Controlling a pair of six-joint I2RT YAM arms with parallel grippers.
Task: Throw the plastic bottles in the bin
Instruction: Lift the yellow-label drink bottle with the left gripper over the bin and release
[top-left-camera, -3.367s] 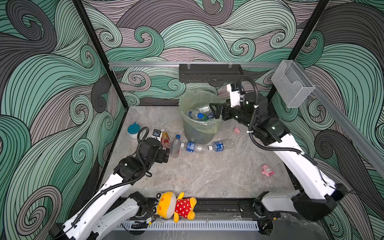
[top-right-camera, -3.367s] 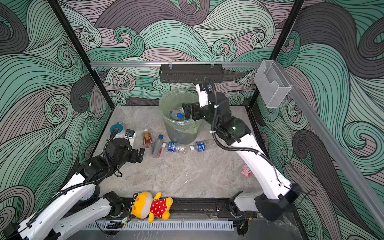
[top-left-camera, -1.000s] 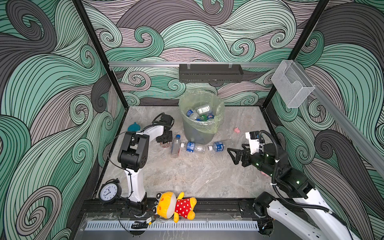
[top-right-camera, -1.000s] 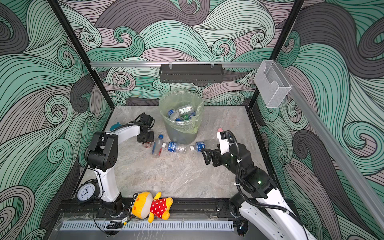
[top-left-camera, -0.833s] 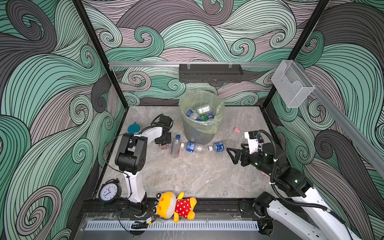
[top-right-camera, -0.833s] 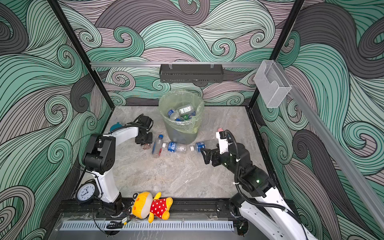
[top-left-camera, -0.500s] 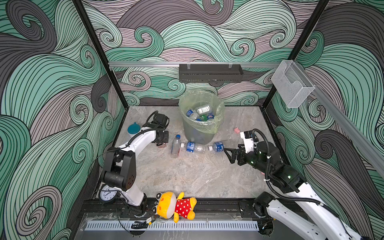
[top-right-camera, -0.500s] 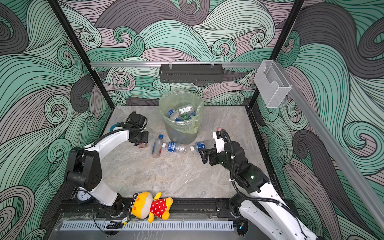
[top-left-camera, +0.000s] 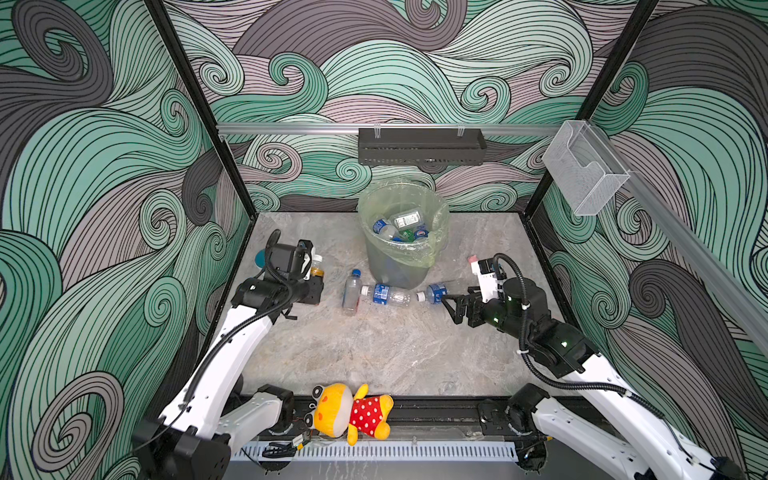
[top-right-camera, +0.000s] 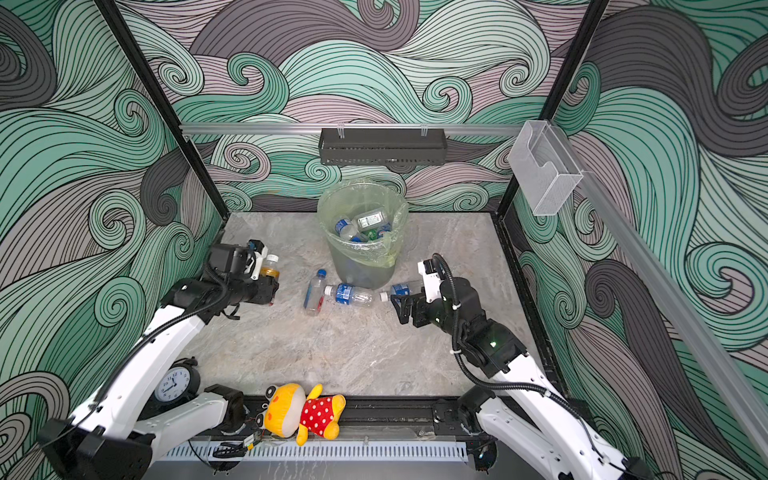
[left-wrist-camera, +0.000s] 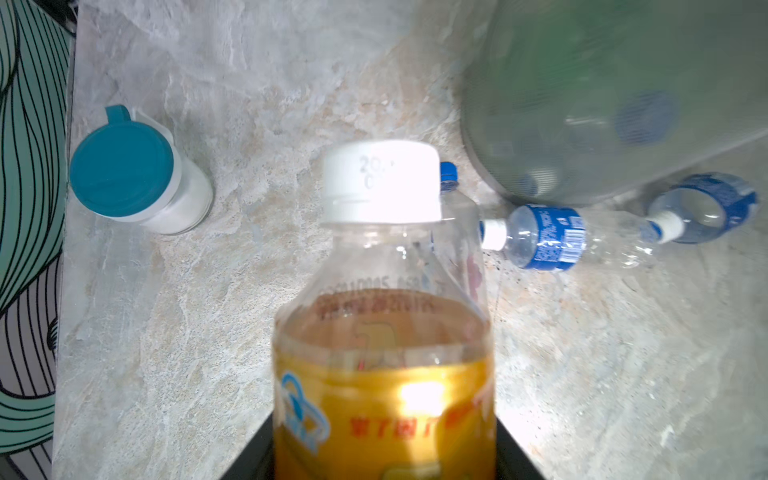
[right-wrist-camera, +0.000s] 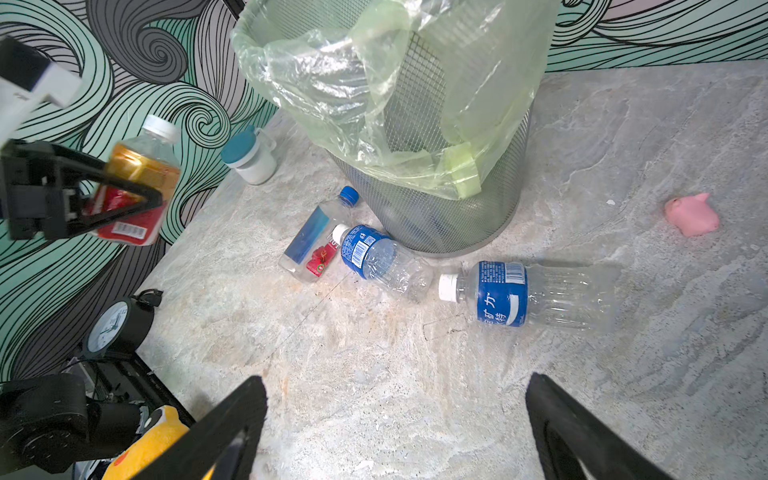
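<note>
A teal-lidded cup (left-wrist-camera: 133, 174) stands upright by the wall (left-wrist-camera: 29, 208), a black clock (top-right-camera: 174, 384) at the front corner. A yellow plush (top-left-camera: 353, 411) lies along the front edge, a pink lump (right-wrist-camera: 692, 214) on the floor (top-left-camera: 374, 353). A clear box (top-left-camera: 584, 168) and black rack (top-left-camera: 419, 147) hang on the rails (top-left-camera: 291, 129).

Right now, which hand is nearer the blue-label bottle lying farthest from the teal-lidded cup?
Right. The right hand hangs open right beside that bottle; the left hand is off on the bin's other side, shut on an orange bottle.
</note>
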